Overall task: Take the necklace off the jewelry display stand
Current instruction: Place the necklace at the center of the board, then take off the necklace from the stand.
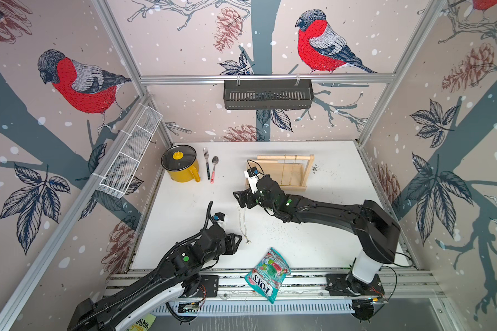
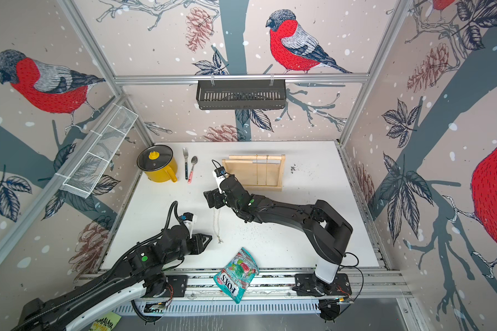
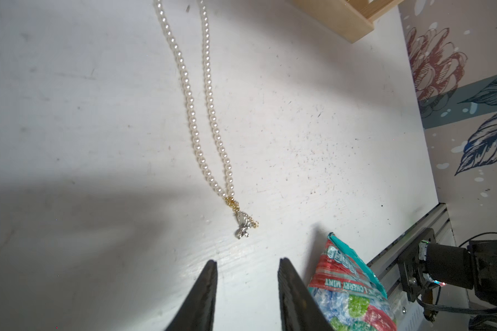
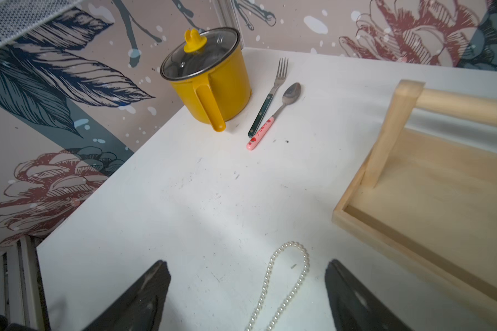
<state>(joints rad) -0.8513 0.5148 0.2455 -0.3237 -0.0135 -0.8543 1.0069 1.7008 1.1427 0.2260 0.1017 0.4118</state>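
Observation:
A pearl necklace [image 1: 243, 220] [image 2: 217, 223] with a small silver pendant lies stretched flat on the white table, off the jewelry display stand [image 1: 274, 169] [image 2: 244, 174]. My right gripper [image 1: 237, 197] [image 4: 247, 262] hovers open over the looped end of the necklace [image 4: 287, 275], and no pearls touch its fingers. The left gripper [image 1: 239, 239] [image 3: 247, 262] stands open and empty a short way from the pendant end of the necklace [image 3: 210, 114]. A corner of the stand [image 4: 428, 186] shows beside the right gripper.
Two thin gold chains [image 1: 289, 172] hang from the stand's dowel. A yellow lidded pot [image 1: 181, 167], fork [image 1: 207, 163] and spoon [image 1: 213, 169] sit at the back left. A candy bag [image 1: 267, 273] lies on the front edge. Wire baskets [image 1: 129, 160] [image 1: 267, 94] hang on the walls.

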